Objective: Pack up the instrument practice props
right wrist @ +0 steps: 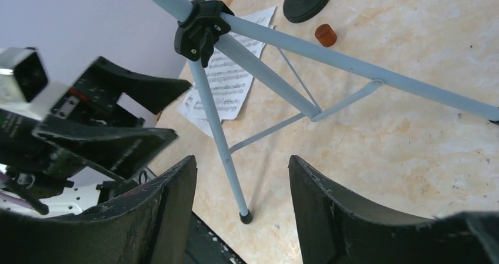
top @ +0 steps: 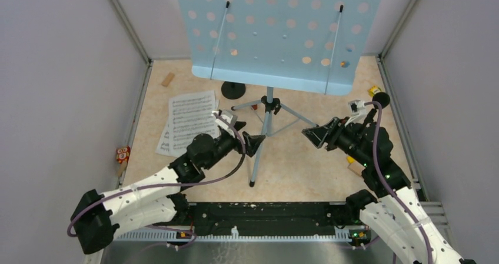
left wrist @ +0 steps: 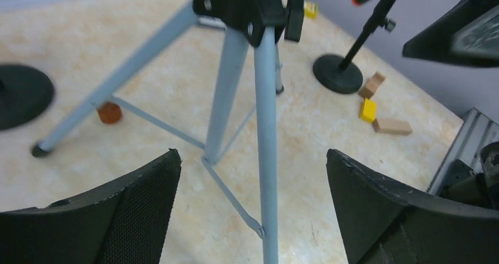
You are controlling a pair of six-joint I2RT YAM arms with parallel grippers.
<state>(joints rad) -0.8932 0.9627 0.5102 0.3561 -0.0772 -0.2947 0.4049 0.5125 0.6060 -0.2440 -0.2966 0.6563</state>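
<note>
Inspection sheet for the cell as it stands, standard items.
Surface: beige mottled tabletop.
Job's things: music rack upright on its tripod; sheet music flat at left; mic holder base beside tripod; microphone far right.
Clutter: wooden block back left, yellow block back right, small coloured object at left edge.
Grippers: left gripper and right gripper open, flanking the near tripod leg, empty.
Cables: purple cable along each arm.
Surroundings: grey walls.

Left arm (top: 147,194): stretched forward, pointing right.
Left gripper (top: 255,142): fingers wide apart.
Right arm (top: 406,220): bent, pointing left.
Right gripper (top: 313,134): fingers partly apart.
</note>
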